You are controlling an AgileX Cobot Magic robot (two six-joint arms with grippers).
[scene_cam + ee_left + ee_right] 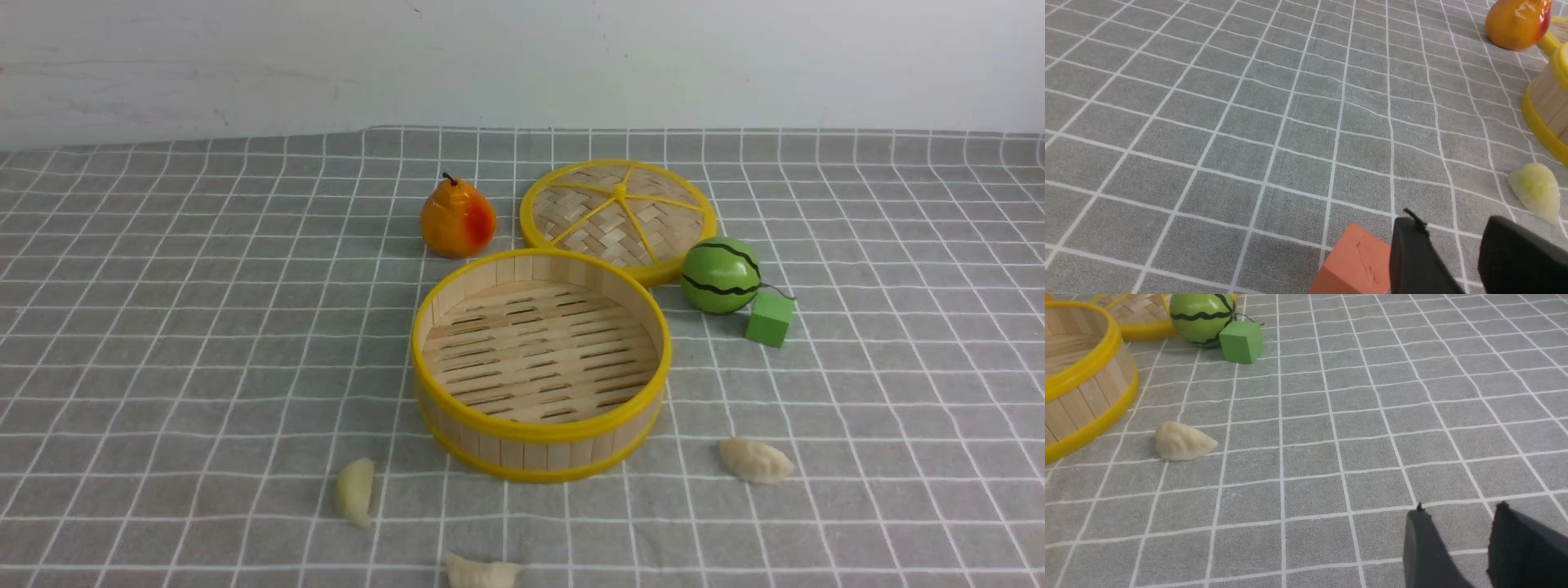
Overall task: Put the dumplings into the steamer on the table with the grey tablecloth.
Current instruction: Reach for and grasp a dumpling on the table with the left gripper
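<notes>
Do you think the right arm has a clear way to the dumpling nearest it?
Probably yes: only bare tablecloth lies between the open right hand and the dumpling, clear of the steamer.

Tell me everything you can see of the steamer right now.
The steamer is a round, shallow basket that looks like bamboo: a wall of upright light wood strips, yellow rims top and bottom, a slatted floor with gaps. It stands upright and uncovered on the cloth, about mid-scene, with nothing in it. Its far rim meets the lid in the front view; whether they touch I cannot tell.
</notes>
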